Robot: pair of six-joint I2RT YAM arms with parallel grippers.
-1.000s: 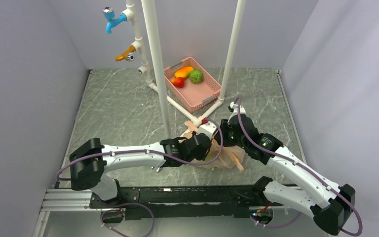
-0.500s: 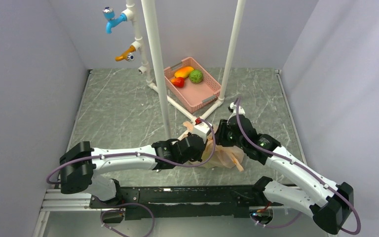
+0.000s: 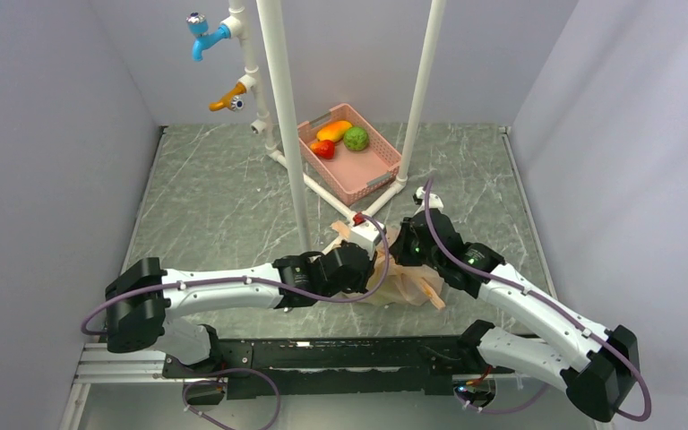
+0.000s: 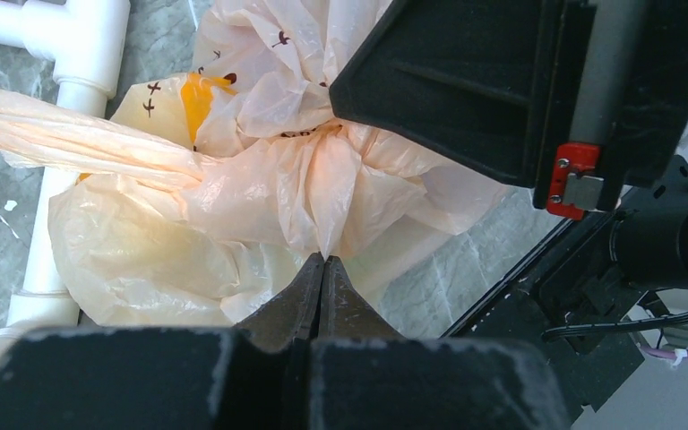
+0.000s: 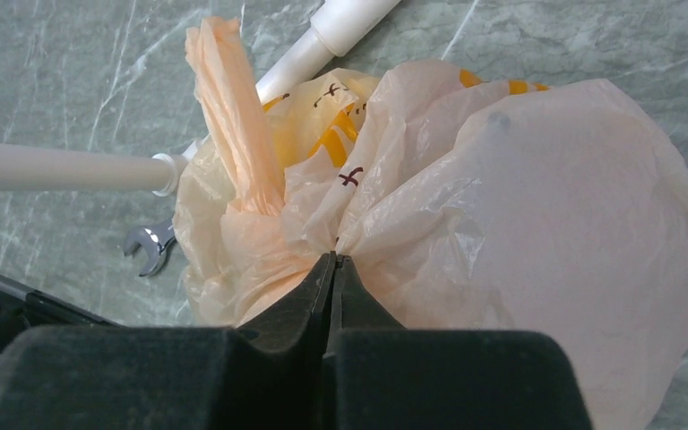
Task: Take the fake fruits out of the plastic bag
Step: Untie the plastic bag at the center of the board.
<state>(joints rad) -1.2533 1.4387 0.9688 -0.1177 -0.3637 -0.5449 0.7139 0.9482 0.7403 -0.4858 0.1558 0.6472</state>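
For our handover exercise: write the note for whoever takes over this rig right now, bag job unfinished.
Left gripper: fingers shut on a fold of the plastic bag.
Right gripper: shut on another fold.
Bag lies on the table by the white pipe.
Done: both grips.
Left: open it, take out the fake fruits; none clearly shows through.
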